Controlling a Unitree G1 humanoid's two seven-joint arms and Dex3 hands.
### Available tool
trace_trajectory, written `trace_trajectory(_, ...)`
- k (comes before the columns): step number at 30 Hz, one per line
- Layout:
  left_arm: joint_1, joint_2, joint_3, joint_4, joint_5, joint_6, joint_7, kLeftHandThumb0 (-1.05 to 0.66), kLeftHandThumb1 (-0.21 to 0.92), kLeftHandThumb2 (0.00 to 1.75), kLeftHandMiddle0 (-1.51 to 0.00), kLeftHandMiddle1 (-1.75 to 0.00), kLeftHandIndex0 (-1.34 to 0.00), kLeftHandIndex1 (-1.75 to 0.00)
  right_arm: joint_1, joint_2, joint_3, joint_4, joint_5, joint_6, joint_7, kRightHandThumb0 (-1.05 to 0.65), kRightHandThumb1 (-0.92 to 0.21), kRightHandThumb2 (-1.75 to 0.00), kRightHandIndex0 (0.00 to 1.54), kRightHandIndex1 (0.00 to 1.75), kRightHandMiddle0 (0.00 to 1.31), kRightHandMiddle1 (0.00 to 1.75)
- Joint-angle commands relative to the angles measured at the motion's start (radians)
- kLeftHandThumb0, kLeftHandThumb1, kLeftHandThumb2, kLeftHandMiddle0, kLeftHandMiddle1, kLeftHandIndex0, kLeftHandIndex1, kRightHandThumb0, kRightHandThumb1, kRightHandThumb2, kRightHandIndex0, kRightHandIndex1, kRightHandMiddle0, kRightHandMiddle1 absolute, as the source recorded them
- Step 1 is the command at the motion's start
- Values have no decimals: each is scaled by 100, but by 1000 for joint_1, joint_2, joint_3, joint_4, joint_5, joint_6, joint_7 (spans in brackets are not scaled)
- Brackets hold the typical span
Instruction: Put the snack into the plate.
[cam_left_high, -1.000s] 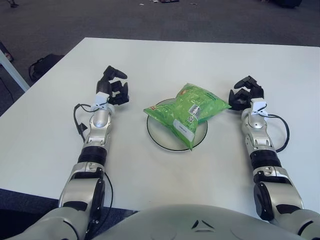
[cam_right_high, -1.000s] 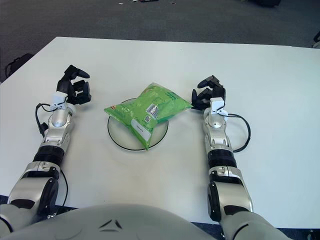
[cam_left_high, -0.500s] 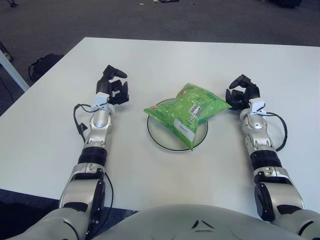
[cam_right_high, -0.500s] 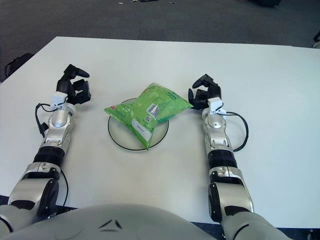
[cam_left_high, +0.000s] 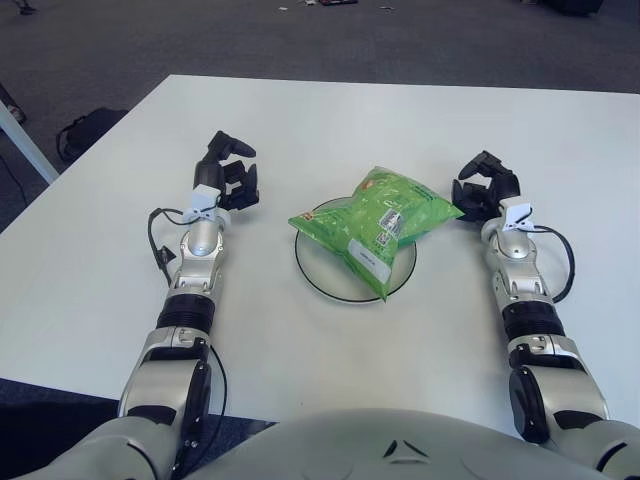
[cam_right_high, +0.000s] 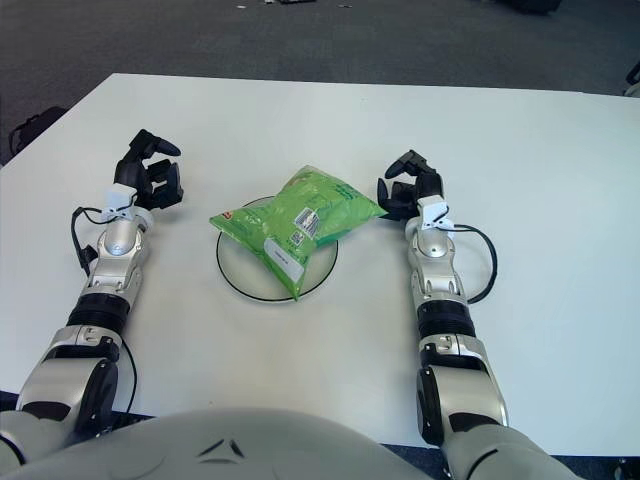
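Observation:
A green snack bag (cam_left_high: 375, 224) lies on a round white plate with a dark rim (cam_left_high: 312, 278) in the middle of the white table. It covers most of the plate and overhangs its right side. My right hand (cam_left_high: 482, 186) is just right of the bag's right end, fingers closed, holding nothing; a small gap separates them. My left hand (cam_left_high: 228, 172) is held just above the table to the left of the plate, fingers relaxed and empty.
The white table (cam_left_high: 330, 130) runs out to dark carpet at the back. A dark bag (cam_left_high: 85, 130) lies on the floor past the table's left edge. Cables run along both forearms.
My right hand has moved slightly left toward the bag's right end over the last second, then stayed still. The bag, plate and left hand have not moved.

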Motion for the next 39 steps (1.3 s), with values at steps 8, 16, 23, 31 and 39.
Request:
trace_trajectory(8,168,-55,-29,71,28,23,7,-41,54,103,-107,-175,-44,-175,114,55,-8,45,15,51,-8,-49,-29,-135,133,175,64,175)
trace_trajectory(16,173,-58,-31,55,27,28,3,-42,53,105,-107,-175,-44,-175,113,53,-7,42,9,61,-13,-49,-31,-133,130,175,63,175)
trace_trajectory(23,179,-57,-36,42,27,44,-1,-42,53,105,-107,-175,-44,-175,113,52,-7,36,11,77,-13,-48,-32,-132,127,175,62,175)
trace_trajectory(31,178,-57,-38,36,22,57,-6,-41,53,104,-108,-175,-44,-175,108,52,-12,38,18,87,-9,-48,-32,-131,128,175,61,175)
trace_trajectory(39,180,-60,-39,29,25,50,1,-42,53,105,-107,-175,-44,-175,105,53,-12,39,18,91,-9,-48,-32,-131,130,175,61,175)
